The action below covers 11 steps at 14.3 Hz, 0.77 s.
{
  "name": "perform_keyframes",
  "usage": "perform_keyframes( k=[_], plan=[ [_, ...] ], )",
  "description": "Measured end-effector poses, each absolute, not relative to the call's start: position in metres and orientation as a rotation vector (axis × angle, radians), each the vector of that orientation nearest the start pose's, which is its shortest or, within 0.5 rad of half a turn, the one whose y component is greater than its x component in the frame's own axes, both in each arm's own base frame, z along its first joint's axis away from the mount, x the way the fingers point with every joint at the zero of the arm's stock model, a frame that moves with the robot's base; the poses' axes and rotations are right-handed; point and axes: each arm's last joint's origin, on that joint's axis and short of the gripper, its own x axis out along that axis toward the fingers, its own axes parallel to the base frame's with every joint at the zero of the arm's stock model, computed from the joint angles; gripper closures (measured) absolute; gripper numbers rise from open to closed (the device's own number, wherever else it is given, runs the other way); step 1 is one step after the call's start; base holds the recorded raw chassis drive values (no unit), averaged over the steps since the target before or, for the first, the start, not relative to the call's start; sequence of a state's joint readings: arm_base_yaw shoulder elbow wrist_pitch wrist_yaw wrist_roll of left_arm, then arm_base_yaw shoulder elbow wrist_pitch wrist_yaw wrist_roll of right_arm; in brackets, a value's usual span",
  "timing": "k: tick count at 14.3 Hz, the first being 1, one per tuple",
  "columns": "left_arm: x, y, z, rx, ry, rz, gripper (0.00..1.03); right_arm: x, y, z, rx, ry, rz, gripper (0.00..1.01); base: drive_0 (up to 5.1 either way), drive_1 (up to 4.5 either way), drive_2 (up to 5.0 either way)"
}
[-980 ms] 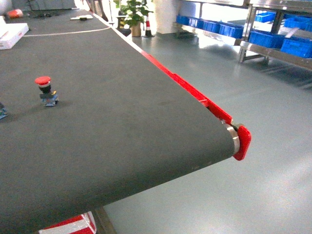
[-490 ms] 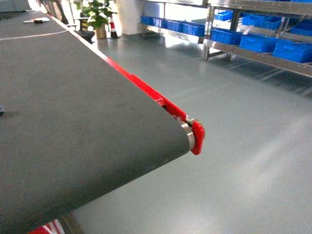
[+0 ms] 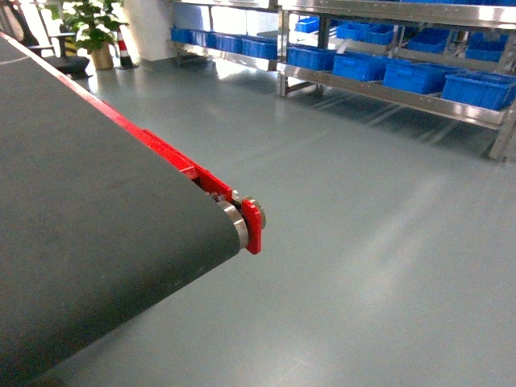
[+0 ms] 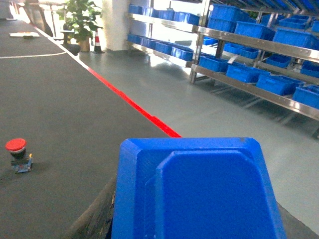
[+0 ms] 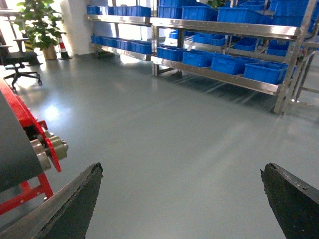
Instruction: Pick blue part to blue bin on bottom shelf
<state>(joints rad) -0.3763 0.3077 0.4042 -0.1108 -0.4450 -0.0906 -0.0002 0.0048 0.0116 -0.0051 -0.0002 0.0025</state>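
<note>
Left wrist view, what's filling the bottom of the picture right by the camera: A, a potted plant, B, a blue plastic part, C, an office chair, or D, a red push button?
B: a blue part fills the lower frame right at the camera, while the red-capped button sits far off on the dark conveyor belt and the potted plant stands in the background.
</note>
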Motion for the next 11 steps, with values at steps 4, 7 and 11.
perform_keyframes(
  k=[4, 7, 11],
  plan=[
    [0.098, -0.0253, 0.2654, -0.085, 0.01, 0.069, 0.59, 0.0973, 0.0, 0.1666, 0.002, -0.002, 0.0, 0.03, -1.6, -1.62, -1.6],
    [0.0979, -0.0253, 0.2654, -0.085, 0.01, 0.069, 0.59, 0.0973, 0.0, 0.1666, 0.002, -0.002, 0.0, 0.03, -1.6, -1.61, -1.6],
    [0.0979, -0.0253, 0.2654, -0.085, 0.01, 0.069, 0.59, 0.0973, 0.0, 0.1666, 0.002, -0.002, 0.0, 0.03, -1.5, -1.54, -1.5]
  ],
)
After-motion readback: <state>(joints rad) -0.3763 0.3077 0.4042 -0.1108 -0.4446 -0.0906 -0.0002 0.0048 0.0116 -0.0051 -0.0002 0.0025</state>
